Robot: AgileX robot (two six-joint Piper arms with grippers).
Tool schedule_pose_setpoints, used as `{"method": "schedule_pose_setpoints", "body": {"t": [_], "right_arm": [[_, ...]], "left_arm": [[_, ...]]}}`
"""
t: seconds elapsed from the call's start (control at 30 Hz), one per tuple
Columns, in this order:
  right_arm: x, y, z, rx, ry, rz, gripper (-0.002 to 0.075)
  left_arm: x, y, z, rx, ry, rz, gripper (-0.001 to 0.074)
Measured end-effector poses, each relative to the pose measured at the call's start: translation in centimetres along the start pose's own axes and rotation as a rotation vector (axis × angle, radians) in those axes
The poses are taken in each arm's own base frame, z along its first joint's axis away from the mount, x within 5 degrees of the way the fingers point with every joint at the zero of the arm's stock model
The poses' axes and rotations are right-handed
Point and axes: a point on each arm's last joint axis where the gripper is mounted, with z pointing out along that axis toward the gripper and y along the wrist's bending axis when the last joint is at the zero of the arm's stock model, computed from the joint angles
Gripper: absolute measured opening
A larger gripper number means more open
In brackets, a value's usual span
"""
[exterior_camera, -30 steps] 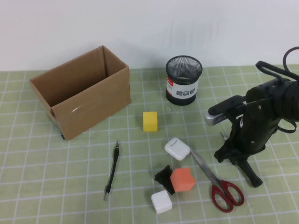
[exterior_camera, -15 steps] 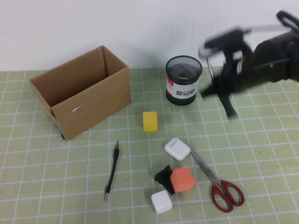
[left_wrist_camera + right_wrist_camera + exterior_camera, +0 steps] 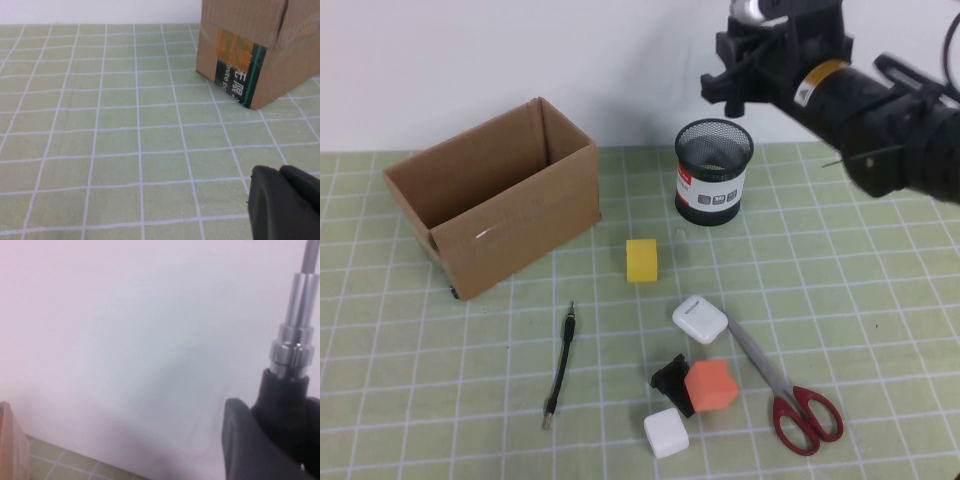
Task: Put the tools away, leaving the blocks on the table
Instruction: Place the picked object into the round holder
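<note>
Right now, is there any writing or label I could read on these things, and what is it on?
Cardboard box: black panel with white Chinese characters and Latin letters; only "限" and "nite" read, the rest is cut off.
Mesh pen cup: red-and-white label, too small to read.
Right gripper, holding the driver: yellow sticker, unreadable.
Left gripper: no writing.

The flat light-green table (image 3: 420, 400) carries a white square grid. Brown cardboard box (image 3: 495, 195), black wire-mesh cup (image 3: 713, 172) with a white-and-red label, yellow cube (image 3: 641, 260), orange cube (image 3: 710, 385), two white blocks (image 3: 666, 433), red-handled steel scissors (image 3: 785, 390), thin black rod (image 3: 559, 366).

The right gripper (image 3: 745, 70) is black; the left gripper (image 3: 285, 202) is black too.
</note>
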Motion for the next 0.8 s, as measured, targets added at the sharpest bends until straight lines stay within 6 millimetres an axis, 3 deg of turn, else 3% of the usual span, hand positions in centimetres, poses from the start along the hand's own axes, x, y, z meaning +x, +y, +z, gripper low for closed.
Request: {"method": "schedule_pose_setpoints", "body": {"t": [0.4, 0.8], "right_arm": [[6.2, 0.0, 3.1, -0.013, 0.039, 0.050, 0.0148], [6.7, 0.0, 3.2, -0.011, 0.059, 0.040, 0.0204]], "left_arm": [[0.0, 0.0, 0.0, 0.000, 0.000, 0.000, -0.0004], [0.0, 0.0, 0.0, 0.000, 0.000, 0.000, -0.0004]]}}
